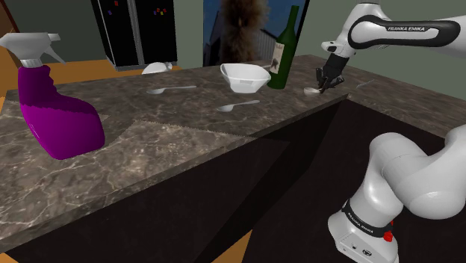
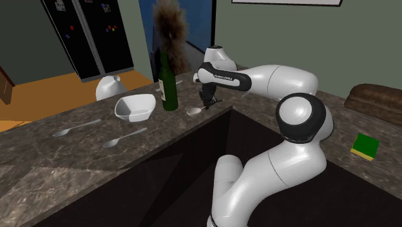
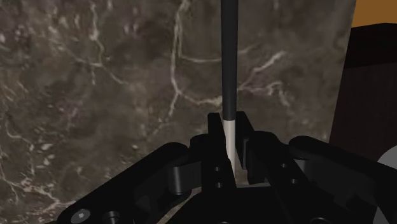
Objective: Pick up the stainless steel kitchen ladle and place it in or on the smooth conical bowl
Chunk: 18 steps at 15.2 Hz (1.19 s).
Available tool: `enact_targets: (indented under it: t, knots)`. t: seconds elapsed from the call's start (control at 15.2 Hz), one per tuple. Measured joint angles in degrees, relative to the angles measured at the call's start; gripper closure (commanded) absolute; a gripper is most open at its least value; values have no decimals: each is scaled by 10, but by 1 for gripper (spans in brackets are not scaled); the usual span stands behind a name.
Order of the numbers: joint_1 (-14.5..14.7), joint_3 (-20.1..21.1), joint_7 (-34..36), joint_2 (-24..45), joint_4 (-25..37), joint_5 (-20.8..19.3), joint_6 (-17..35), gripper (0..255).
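My gripper (image 1: pixel 323 84) is down at the tabletop (image 1: pixel 187 142) edge, on the stand's side of the green bottle (image 1: pixel 282 56). In the wrist view its fingers (image 3: pixel 214 149) are clamped on the slim handle of the ladle (image 1: pixel 311 92). The pale cup sits just beside them, on or barely off the stone; I cannot tell which. Just past the bottle stands a white bowl (image 1: pixel 245 76) with sloping walls, which I take as the target. A rounded white thing, like a chair back, stands behind the tabletop, not on it, so picking the wrong one is only a small worry. The bottle is the bigger one. It stands right between the ladle and the bowl, so a low, straight carry would probably clip it and tip it onto the bowl. I would want height first, then a path round it. The hold is on a thin shaft with a long stretch sticking out past the fingers. A quick swing could let the ladle twist or slide free, and this near the edge it would drop off the tabletop. Further beyond the bottle lie a spoon (image 1: pixel 240 106) and a second spoon (image 1: pixel 170 90), and furthest off a purple spray bottle (image 1: pixel 56 112). None of these is in my way.
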Motion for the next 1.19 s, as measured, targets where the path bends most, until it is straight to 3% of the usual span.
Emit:
enact_targets:
  t: [0.46,1.19]
  knots:
    - [-1,3,0,0,3,1,-4,255]
    - [4,37,-10,9,74,27,-73,255]
